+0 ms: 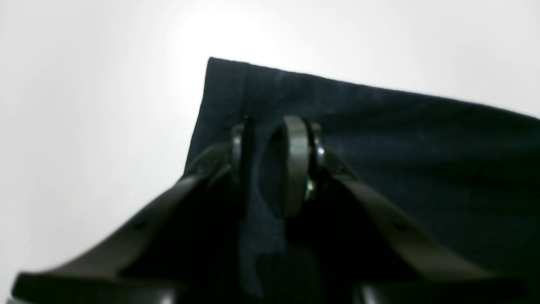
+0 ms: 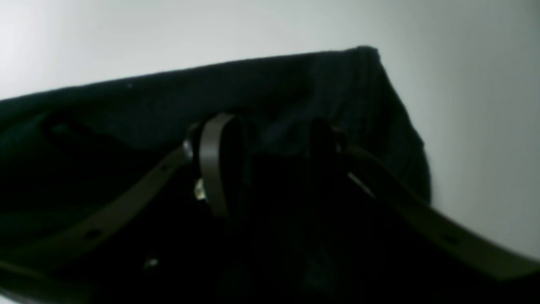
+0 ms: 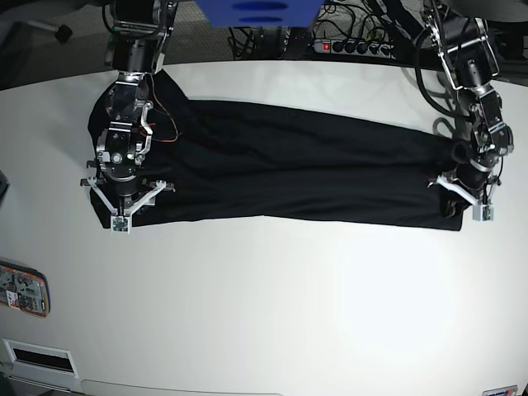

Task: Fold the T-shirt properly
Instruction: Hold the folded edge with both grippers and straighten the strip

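"White-framed panel (image 3: 41, 358) with a dark slot: lower left corner, nearest the camera. Next item?"

"Circuit-board-like unit (image 3: 23, 289), left edge, just beyond it."

"Right gripper (image 2: 274, 122)?"

"Fingers parted over the left end of the black T-shirt (image 3: 280, 161). Its arm (image 3: 128, 107) obstructs the view of that end."

"T-shirt position?"

"Spread crosswise on the white table (image 3: 264, 305), beneath both grippers. Cables (image 3: 351, 25) lie behind."

"Left gripper (image 1: 263, 126)?"

"Fingers parted over the right end, partly covering it. Small label (image 3: 500, 390): lower right corner."
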